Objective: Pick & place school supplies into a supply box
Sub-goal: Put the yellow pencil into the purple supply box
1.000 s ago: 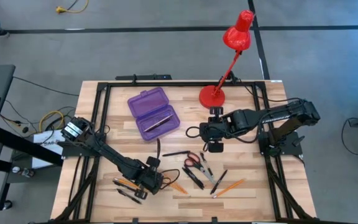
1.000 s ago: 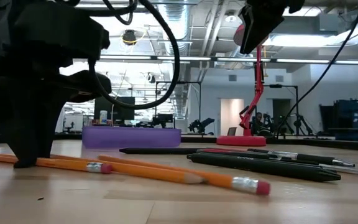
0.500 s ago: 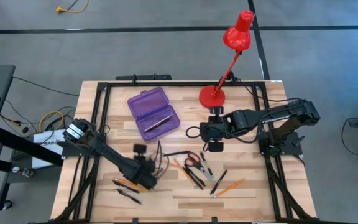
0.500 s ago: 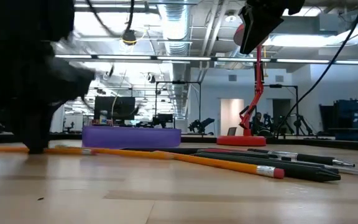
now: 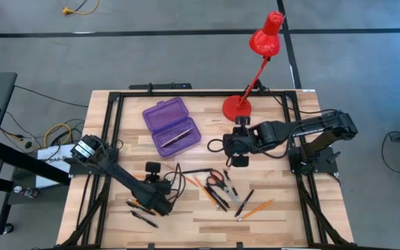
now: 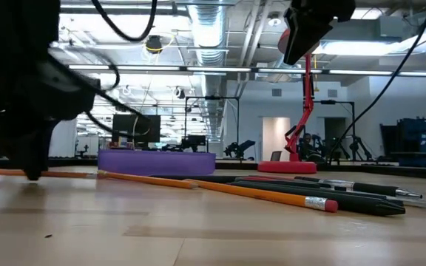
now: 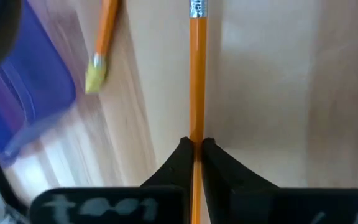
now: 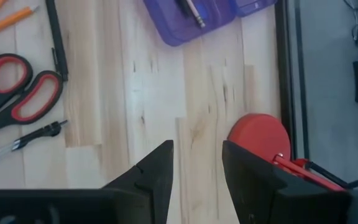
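My left gripper (image 5: 162, 205) is low over the table's near-left part, shut on an orange pencil (image 7: 196, 74). A second orange pencil (image 7: 101, 37) lies on the wood close by. More pencils, black pens and red-handled scissors (image 5: 215, 178) lie loose in the near middle. The purple supply box (image 5: 172, 125) stands open farther back with pens in its tray. My right gripper (image 5: 240, 161) hangs open above the table beside the lamp base, holding nothing. My left gripper pinches the orange pencil's shaft (image 7: 196, 134) between its two fingertips, coming down from above. The pencil runs out ahead of the fingers to its metal ferrule (image 7: 196, 7). In the low view it lies about level at the table top (image 6: 72, 174); whether it is lifted clear I cannot tell.
A red desk lamp stands with its round base (image 5: 237, 107) at the far middle, right beside my right gripper. A dark frame rail (image 5: 117, 118) runs along the table's left side. Bare wood shows between the box and the loose supplies.
My left gripper, shut on the pencil throughout, has moved away from the near edge and a little toward the left, turning as it went. The held pencil went along with it, and the second pencil has also swung farther from the near edge.
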Robot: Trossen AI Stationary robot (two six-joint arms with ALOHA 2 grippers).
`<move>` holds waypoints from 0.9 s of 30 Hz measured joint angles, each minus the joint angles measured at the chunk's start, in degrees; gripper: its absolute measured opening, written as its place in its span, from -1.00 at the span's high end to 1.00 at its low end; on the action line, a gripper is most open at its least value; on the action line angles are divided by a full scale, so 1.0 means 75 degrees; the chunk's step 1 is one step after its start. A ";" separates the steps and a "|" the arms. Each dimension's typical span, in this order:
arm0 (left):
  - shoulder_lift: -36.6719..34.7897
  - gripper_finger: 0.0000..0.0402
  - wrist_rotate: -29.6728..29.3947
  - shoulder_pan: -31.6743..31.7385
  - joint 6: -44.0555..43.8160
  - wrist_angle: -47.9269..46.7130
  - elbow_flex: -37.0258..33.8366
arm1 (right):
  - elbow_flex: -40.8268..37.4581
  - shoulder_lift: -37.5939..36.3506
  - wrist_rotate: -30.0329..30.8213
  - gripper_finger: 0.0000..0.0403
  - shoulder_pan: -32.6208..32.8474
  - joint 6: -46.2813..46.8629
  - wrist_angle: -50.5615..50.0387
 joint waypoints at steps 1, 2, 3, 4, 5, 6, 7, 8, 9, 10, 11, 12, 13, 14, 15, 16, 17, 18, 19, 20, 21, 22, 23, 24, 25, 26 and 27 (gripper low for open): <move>0.0000 1.00 -0.0128 -0.0015 -0.0003 0.0017 0.0092 | 0.0000 0.0002 0.0005 0.35 -0.0031 0.0009 0.0000; -0.0002 1.00 -0.0262 -0.0026 -0.0004 -0.0020 0.0189 | 0.0000 0.0000 0.0037 0.35 -0.0063 0.0029 -0.0001; -0.0009 1.00 -0.0415 -0.0033 -0.0006 -0.0119 0.0290 | 0.0000 0.0000 0.0102 0.35 -0.0094 0.0052 -0.0003; -0.0009 1.00 -0.0608 -0.0035 -0.0010 -0.0214 0.0385 | 0.0000 0.0000 0.0166 0.35 -0.0128 0.0077 -0.0002; -0.0009 1.00 -0.0764 -0.0035 -0.0030 -0.0306 0.0485 | 0.0000 0.0000 0.0180 0.35 -0.0161 0.0121 -0.0003; -0.0011 1.00 -0.0920 -0.0035 -0.0083 -0.0412 0.0589 | 0.0000 0.0000 0.0181 0.35 -0.0198 0.0146 0.0000; -0.0012 1.00 -0.1100 -0.0030 -0.0146 -0.0581 0.0686 | 0.0000 0.0000 0.0186 0.35 -0.0237 0.0185 -0.0003; -0.0012 1.00 -0.1298 -0.0010 -0.0224 -0.0810 0.0790 | 0.0000 0.0000 0.0189 0.35 -0.0270 0.0201 -0.0003; -0.0015 1.00 -0.1521 0.0013 -0.0303 -0.1027 0.0883 | 0.0000 0.0000 0.0195 0.35 -0.0296 0.0215 -0.0003; -0.0017 1.00 -0.1753 0.0043 -0.0408 -0.1189 0.0968 | 0.0000 0.0000 0.0197 0.35 -0.0313 0.0221 -0.0003; -0.0017 1.00 -0.1990 0.0088 -0.0518 -0.1348 0.1052 | 0.0000 0.0000 0.0195 0.35 -0.0333 0.0221 -0.0003; -0.0017 1.00 -0.2227 0.0151 -0.0626 -0.1543 0.1128 | 0.0000 0.0000 0.0197 0.35 -0.0337 0.0218 -0.0001; -0.0021 1.00 -0.2436 0.0233 -0.0704 -0.1721 0.1194 | 0.0000 0.0000 0.0197 0.35 -0.0336 0.0216 0.0000; -0.0024 1.00 -0.2608 0.0333 -0.0767 -0.1855 0.1247 | 0.0000 0.0000 0.0197 0.35 -0.0336 0.0215 0.0000; -0.0027 1.00 -0.2770 0.0464 -0.0804 -0.1915 0.1284 | 0.0000 0.0000 0.0197 0.35 -0.0334 0.0215 0.0000; -0.0029 1.00 -0.2905 0.0613 -0.0807 -0.1924 0.1302 | 0.0000 0.0000 0.0196 0.35 -0.0334 0.0212 0.0004; -0.0029 1.00 -0.2994 0.0779 -0.0776 -0.1906 0.1304 | 0.0000 0.0000 0.0195 0.35 -0.0334 0.0212 0.0011; -0.0029 1.00 -0.3065 0.0985 -0.0669 -0.1881 0.1304 | 0.0000 0.0000 0.0195 0.35 -0.0334 0.0212 0.0027; -0.0029 1.00 -0.3152 0.1200 -0.0549 -0.1831 0.1304 | 0.0000 0.0000 0.0195 0.35 -0.0334 0.0209 0.0032; -0.0029 1.00 -0.3228 0.1423 -0.0394 -0.1754 0.1304 | 0.0000 0.0000 0.0195 0.35 -0.0334 0.0209 0.0035; -0.0029 1.00 -0.3262 0.1667 -0.0184 -0.1618 0.1307 | 0.0000 -0.0002 0.0195 0.35 -0.0334 0.0209 0.0042; -0.0029 1.00 -0.3270 0.1907 0.0059 -0.1405 0.1307 | 0.0000 -0.0003 0.0195 0.35 -0.0334 0.0206 0.0051; -0.0029 1.00 -0.3273 0.2147 0.0326 -0.1162 0.1307 | 0.0000 -0.0003 0.0195 0.35 -0.0334 0.0206 0.0052; -0.0029 1.00 -0.3279 0.2389 0.0594 -0.0940 0.1307 | 0.0000 -0.0003 0.0195 0.35 -0.0334 0.0203 0.0052; -0.0029 1.00 -0.3262 0.2628 0.0874 -0.0692 0.1307 | 0.0000 -0.0003 0.0195 0.35 -0.0333 0.0203 0.0052; -0.0029 1.00 -0.3212 0.2847 0.1146 -0.0449 0.1307 | 0.0000 -0.0003 0.0195 0.35 -0.0327 0.0203 0.0052; -0.0029 1.00 -0.3144 0.3060 0.1409 -0.0176 0.1307 | 0.0000 -0.0003 0.0194 0.35 -0.0325 0.0200 0.0052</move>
